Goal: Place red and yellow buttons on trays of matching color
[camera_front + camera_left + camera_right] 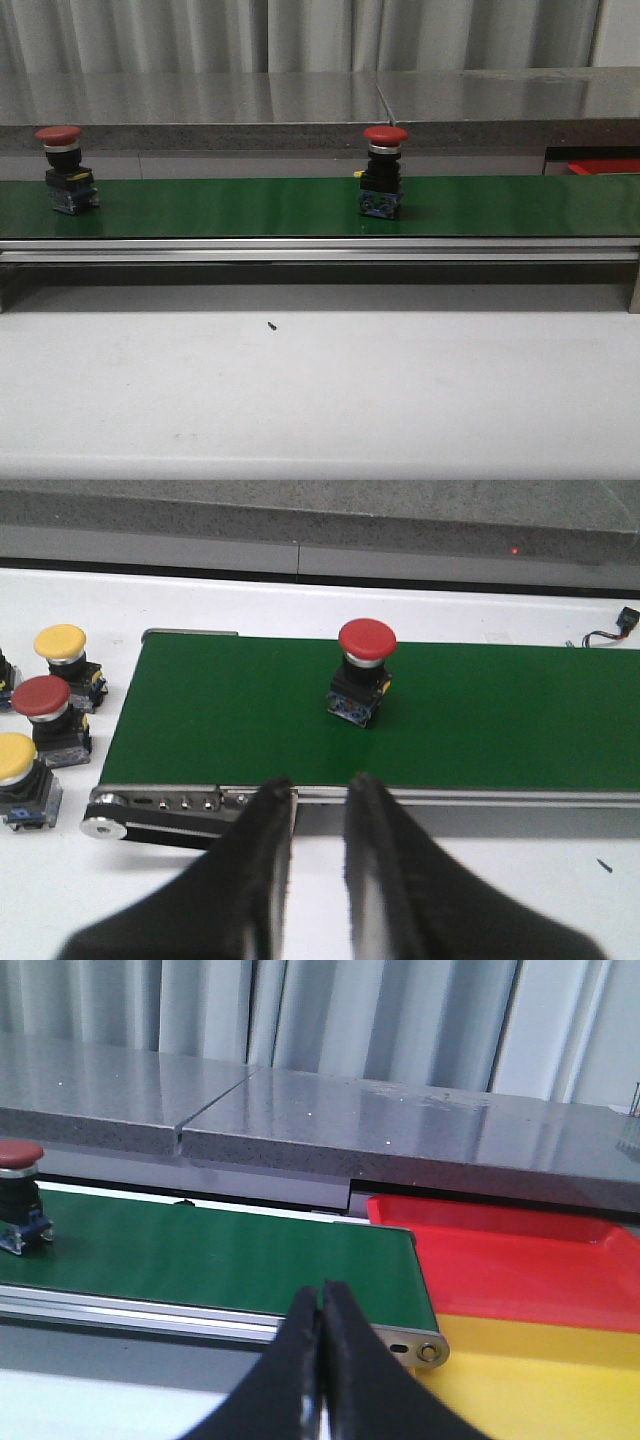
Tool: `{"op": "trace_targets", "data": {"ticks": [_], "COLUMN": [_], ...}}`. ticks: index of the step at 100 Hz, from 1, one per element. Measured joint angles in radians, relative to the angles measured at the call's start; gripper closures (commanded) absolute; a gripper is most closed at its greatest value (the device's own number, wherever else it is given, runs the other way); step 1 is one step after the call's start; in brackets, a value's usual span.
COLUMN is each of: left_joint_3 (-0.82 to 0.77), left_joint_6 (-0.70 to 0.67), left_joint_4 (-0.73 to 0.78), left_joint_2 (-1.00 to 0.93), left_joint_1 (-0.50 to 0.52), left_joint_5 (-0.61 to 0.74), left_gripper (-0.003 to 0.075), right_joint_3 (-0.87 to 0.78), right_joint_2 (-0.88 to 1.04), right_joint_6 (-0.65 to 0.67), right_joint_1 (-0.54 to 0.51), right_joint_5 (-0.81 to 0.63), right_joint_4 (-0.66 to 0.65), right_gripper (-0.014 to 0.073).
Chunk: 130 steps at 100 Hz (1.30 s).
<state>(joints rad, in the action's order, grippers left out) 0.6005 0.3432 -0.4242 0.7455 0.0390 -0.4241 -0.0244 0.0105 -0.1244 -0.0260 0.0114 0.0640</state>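
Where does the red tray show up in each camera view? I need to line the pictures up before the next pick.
Front view: the red tray is a thin strip at the far right edge, just above the green belt.
Left wrist view: not in it; only the belt's other end shows.
Right wrist view: the red tray sits just past the belt's end roller, beside the yellow tray.
Shared landmark: the green belt, visible in all three views.

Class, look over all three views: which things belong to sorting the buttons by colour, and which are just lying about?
Part of the job:
two red buttons on the green belt
spare yellow buttons and a red one beside the belt's end
red tray
yellow tray

Just lying about:
small dark speck on the white table
cable end
grey curtain
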Motion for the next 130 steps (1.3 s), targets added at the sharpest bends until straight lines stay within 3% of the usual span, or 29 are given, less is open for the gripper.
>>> {"op": "trace_targets", "data": {"ticks": [18,49,78,87,104,109,130], "left_joint_3": [-0.079,-0.083,-0.083,-0.083,-0.085,-0.085,-0.085], "left_joint_6": [0.002,0.002,0.002,0.002,0.002,0.002,0.002], "left_joint_4": [-0.004,-0.006,-0.014,-0.015,-0.016,-0.016,-0.016], "left_joint_2": [-0.065,-0.067,-0.067,-0.067,-0.067,-0.067,-0.067], "left_joint_1": [-0.012,-0.012,-0.012,-0.012,-0.012,-0.012,-0.014], "left_joint_5": [0.027,0.049,0.051,0.051,0.051,0.051,0.051], "left_gripper": [0.0739,0.0739,0.0739,0.0739,0.0739,0.0739,0.0739], "right_joint_3": [0.159,0.648,0.840,0.858,0.871,0.871,0.885], "right_joint_2": [-0.065,-0.534,-0.854,-0.923,-1.016,-1.035,-1.107], "right_joint_6": [0.000,0.000,0.000,0.000,0.000,0.000,0.000], "right_joint_1": [0.000,0.000,0.000,0.000,0.000,0.000,0.000], "right_joint_5": [0.124,0.592,0.646,0.682,0.719,0.717,0.667], "right_joint_4": [0.033,0.034,0.090,0.096,0.101,0.101,0.102], "right_gripper": [0.0661,0.0661,0.0642,0.0512,0.0024,-0.0078,-0.0042]}}
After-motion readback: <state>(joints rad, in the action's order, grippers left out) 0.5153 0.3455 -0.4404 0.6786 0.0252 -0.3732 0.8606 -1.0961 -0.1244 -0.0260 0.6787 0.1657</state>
